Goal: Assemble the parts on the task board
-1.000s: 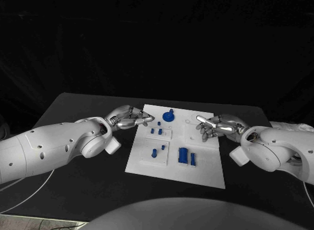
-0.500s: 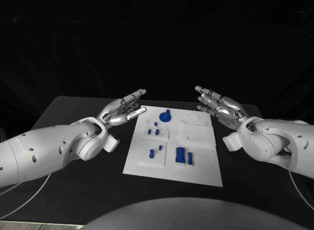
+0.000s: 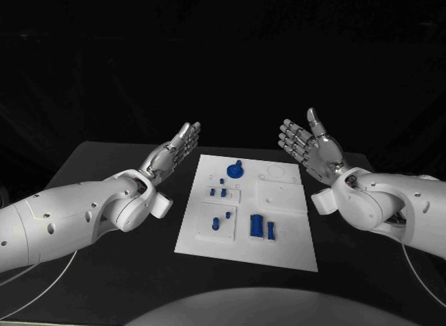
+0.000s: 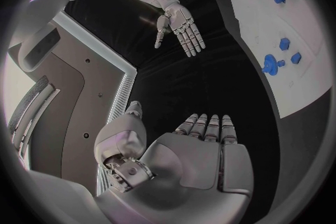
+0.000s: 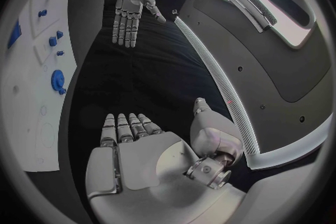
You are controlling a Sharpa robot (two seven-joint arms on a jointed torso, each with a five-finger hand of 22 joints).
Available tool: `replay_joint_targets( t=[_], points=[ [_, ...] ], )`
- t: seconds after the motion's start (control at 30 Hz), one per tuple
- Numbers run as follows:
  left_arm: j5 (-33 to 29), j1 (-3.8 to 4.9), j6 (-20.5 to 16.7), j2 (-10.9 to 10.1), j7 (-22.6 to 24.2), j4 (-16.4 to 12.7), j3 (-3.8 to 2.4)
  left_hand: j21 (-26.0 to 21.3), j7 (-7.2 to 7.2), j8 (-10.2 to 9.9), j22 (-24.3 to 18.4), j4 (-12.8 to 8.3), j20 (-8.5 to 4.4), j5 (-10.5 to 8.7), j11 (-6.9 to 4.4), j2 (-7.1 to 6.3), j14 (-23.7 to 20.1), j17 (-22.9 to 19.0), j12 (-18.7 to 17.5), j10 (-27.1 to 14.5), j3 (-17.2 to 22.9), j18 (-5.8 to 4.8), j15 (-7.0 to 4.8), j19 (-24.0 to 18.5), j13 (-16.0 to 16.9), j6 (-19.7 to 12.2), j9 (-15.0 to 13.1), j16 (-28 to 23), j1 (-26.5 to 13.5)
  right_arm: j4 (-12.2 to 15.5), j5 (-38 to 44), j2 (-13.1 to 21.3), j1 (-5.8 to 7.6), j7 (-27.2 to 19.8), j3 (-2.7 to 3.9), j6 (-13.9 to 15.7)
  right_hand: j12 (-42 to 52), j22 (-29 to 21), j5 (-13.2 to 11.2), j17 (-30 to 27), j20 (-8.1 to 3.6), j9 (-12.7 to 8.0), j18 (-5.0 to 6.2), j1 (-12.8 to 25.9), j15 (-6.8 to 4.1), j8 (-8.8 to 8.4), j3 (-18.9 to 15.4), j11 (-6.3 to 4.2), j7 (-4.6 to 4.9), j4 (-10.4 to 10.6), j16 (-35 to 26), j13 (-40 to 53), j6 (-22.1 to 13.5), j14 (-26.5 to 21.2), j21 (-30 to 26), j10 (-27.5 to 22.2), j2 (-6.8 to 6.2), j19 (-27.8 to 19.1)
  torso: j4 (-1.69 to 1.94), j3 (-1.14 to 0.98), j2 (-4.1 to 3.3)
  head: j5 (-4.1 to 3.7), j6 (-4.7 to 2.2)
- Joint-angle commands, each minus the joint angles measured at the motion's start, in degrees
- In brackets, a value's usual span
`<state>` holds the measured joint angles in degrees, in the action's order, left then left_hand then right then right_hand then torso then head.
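Head view: I see a black counter (image 3: 105,170) against a dark, unlit background, and the white task board (image 3: 287,234) lies flat in the middle of it. Blue parts (image 3: 258,225) sit on the board: a round piece with a peg (image 3: 236,168) near its far edge, small pegs in the middle, and two taller blocks nearer me. My left hand (image 3: 174,151) is raised above the counter just off the board's left far corner, fingers straight and together, holding nothing. My right hand (image 3: 311,146) is raised off the board's right far corner, palm turned inward, fingers spread, also holding nothing. Neither hand touches the board or any part; the board lies between and below them.

Left wrist view: my left hand (image 4: 203,151) shows a flat palm with fingers extended side by side, thumb out, nothing in it. Beyond the fingertips is the black backdrop, and the task board (image 4: 308,84) curves along one side with its blue parts (image 4: 271,63), well apart from the hand. The right hand (image 4: 183,25) hangs opposite, fingers spread.

Right wrist view: my right hand (image 5: 133,157) is likewise flat and bare, fingers extended. The task board (image 5: 28,117) lies off to the side with the round blue piece (image 5: 57,77) on it, clear of my fingers. The left hand (image 5: 131,11) faces me across the counter, fingers straight.
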<state>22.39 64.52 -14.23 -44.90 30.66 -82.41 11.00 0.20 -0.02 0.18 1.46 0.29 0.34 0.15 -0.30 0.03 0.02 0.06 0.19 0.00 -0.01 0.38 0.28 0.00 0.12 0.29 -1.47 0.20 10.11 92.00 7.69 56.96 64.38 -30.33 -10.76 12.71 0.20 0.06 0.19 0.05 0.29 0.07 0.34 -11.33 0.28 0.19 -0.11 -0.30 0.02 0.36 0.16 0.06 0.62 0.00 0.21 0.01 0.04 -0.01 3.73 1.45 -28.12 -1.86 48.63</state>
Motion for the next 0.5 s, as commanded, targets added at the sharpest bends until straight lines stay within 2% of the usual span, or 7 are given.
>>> replay_joint_targets(
  t=[0.03,0.1,0.13,0.17,0.2,0.3,0.5],
  points=[
    [-4.39,-0.48,-5.79,0.13,0.04,-1.10,-1.16,-0.20,0.02,-0.18,-1.46,-0.29,-0.34,-0.15,0.30,-0.03,-0.02,-0.06,-0.19,0.00,0.01,-0.38,-0.28,0.00,-0.12,-0.29,1.47,-0.20,-3.91,-0.20,-1.30,-1.40,-0.50,-0.01,1.02,5.54,-0.20,-0.06,-0.19,-0.05,-0.29,-0.07,-0.34,4.30,-0.28,-0.19,0.11,0.30,-0.02,-0.36,-0.16,-0.06,-0.62,0.00,-0.21,-0.01,-0.04,0.01,-0.67,-0.25,-0.55,0.30,-2.20],
    [-6.45,-0.93,-8.55,0.14,-0.06,-1.84,-2.28,-0.20,0.02,-0.18,-1.46,-0.29,-0.34,-0.15,0.30,-0.03,-0.02,-0.06,-0.19,0.00,0.01,-0.38,-0.28,0.00,-0.12,-0.29,1.47,-0.20,-5.62,-0.40,-1.98,-2.55,-0.90,0.05,2.06,8.30,-0.20,-0.06,-0.19,-0.05,-0.29,-0.07,-0.34,6.16,-0.28,-0.19,0.11,0.30,-0.02,-0.36,-0.16,-0.06,-0.62,0.00,-0.21,-0.01,-0.04,0.01,-1.02,-0.39,-0.84,0.48,-3.58],
    [-8.24,-1.31,-10.95,0.15,-0.15,-2.48,-3.26,-0.20,0.02,-0.18,-1.46,-0.29,-0.34,-0.15,0.30,-0.03,-0.02,-0.06,-0.19,0.00,0.01,-0.38,-0.28,0.00,-0.12,-0.29,1.47,-0.20,-10.11,-0.57,-2.58,-3.56,-1.24,0.10,2.96,10.70,-0.20,-0.06,-0.19,-0.05,-0.29,-0.07,-0.34,11.33,-0.28,-0.19,0.11,0.30,-0.02,-0.36,-0.16,-0.06,-0.62,0.00,-0.21,-0.01,-0.04,0.01,-1.22,-0.47,-1.00,0.58,-4.37],
    [-8.92,-1.46,-11.86,0.15,-0.19,-2.72,-3.64,-0.20,0.02,-0.18,-1.46,-0.29,-0.34,-0.15,0.30,-0.03,-0.02,-0.06,-0.19,0.00,0.01,-0.38,-0.28,0.00,-0.12,-0.29,1.47,-0.20,-10.11,-0.64,-2.81,-3.97,-1.38,0.12,3.33,11.65,-0.20,-0.06,-0.19,-0.05,-0.29,-0.07,-0.34,11.33,-0.28,-0.19,0.11,0.30,-0.02,-0.36,-0.16,-0.06,-0.62,0.00,-0.21,-0.01,-0.04,0.01,-1.45,-0.56,-1.19,0.70,-5.28],
    [-10.98,-1.90,-14.63,0.16,-0.29,-3.46,-4.77,-0.20,0.02,-0.18,-1.46,-0.29,-0.34,-0.15,0.30,-0.03,-0.02,-0.06,-0.19,0.00,0.01,-0.38,-0.28,0.00,-0.12,-0.29,1.47,-0.20,-10.11,-0.83,-3.48,-5.11,-1.77,0.18,4.35,14.37,-0.20,-0.06,-0.19,-0.05,-0.29,-0.07,-0.34,11.33,-0.28,-0.19,0.11,0.30,-0.02,-0.36,-0.16,-0.06,-0.62,0.00,-0.21,-0.01,-0.04,0.01,-1.79,-0.69,-1.47,0.87,-6.62],
    [-14.75,-2.72,-19.67,0.18,-0.48,-4.81,-6.83,-0.20,0.02,-0.18,-1.46,-0.29,-0.34,-0.15,0.30,-0.03,-0.02,-0.06,-0.19,0.00,0.01,-0.38,-0.28,0.00,-0.12,-0.29,1.47,-0.20,-10.11,-1.21,-4.79,-7.34,-2.53,0.29,6.34,19.67,-0.20,-0.06,-0.19,-0.05,-0.29,-0.07,-0.34,11.33,-0.28,-0.19,0.11,0.30,-0.02,-0.36,-0.16,-0.06,-0.62,0.00,-0.21,-0.01,-0.04,0.01,-2.44,-0.94,-2.00,1.20,-9.16],
    [-20.37,-3.93,-27.19,0.20,-0.76,-6.82,-9.90,-0.20,0.02,-0.18,-1.46,-0.29,-0.34,-0.15,0.30,-0.03,-0.02,-0.06,-0.19,0.00,0.01,-0.38,-0.28,0.00,-0.12,-0.29,1.47,-0.20,-10.11,-1.80,-6.82,-10.79,-3.71,0.47,9.44,27.89,-0.20,-0.06,-0.19,-0.05,-0.29,-0.07,-0.34,11.33,-0.28,-0.19,0.11,0.30,-0.02,-0.36,-0.16,-0.06,-0.62,0.00,-0.21,-0.01,-0.04,0.01,-3.39,-1.32,-2.77,1.68,-12.90]
  ],
)
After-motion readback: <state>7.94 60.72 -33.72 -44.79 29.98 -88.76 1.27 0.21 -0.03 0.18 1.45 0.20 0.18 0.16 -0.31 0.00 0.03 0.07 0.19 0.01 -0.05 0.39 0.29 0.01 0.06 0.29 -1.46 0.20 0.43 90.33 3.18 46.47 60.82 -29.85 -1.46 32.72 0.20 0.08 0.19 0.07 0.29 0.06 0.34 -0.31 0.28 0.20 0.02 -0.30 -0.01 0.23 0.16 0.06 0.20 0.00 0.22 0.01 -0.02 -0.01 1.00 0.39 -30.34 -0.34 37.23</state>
